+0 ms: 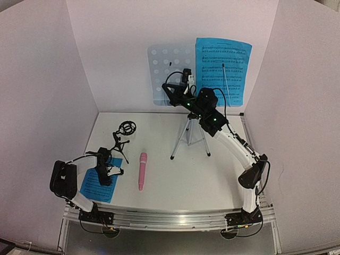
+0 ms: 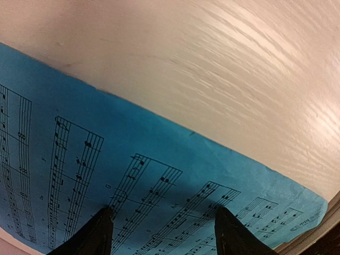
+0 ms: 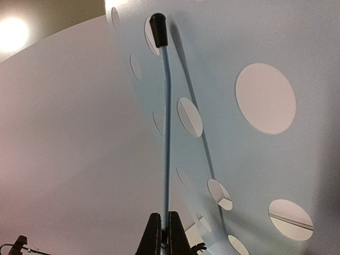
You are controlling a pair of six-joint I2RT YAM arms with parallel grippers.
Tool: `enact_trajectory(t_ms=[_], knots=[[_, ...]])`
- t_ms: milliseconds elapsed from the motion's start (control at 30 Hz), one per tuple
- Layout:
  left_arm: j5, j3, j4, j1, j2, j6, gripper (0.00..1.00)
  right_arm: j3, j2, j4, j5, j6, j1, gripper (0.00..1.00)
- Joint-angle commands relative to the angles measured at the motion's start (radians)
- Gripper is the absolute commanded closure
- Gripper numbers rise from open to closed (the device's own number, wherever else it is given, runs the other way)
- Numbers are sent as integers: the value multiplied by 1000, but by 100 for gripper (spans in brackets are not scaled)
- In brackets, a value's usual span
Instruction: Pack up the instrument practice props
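Up at the music stand [image 1: 169, 74], R gripper [image 3: 163, 234] is pinched tight on the stand's thin wire page-holder arm [image 3: 167, 117], which has a black cap [image 3: 158, 24] on its tip. The arm lies just in front of the pale-blue perforated panel [image 3: 260, 159]. One blue sheet-music page [image 1: 223, 69] sits on the stand's R side, sticking out past the panel edge. The stand's silver tripod [image 1: 190, 135] is on the white table [image 1: 175, 186]. Near-left of the stand, well apart: small black mic stand [image 1: 125, 133] w/ ring mount, upright. Pink mic [image 1: 142, 171] lies flat, nearer the arm bases. Furthest left of the stand, 2nd blue page [image 2: 133, 159] lies flat on the table. L gripper [image 2: 163, 212] is over it, jaws wide, nothing btwn the fingers [image 2: 98, 234]. Can't tell if the tips touch paper.
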Motion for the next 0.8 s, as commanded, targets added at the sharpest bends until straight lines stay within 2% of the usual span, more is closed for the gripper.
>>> enact_trajectory(t_ms=[0,300,600,767], knots=[[93,32,53,-20,110,-187,35,-6,9,-67,-3,5,-4,100],[169,34,-28,-25,56,-218,31,-18,2,-67,-1,5,-4,100],[225,200,-175,-23,-37,-219,28,-11,-1,-67,-3,3,-4,100],[220,251,-247,-23,-93,-164,27,-10,-11,-67,-7,2,-4,84]])
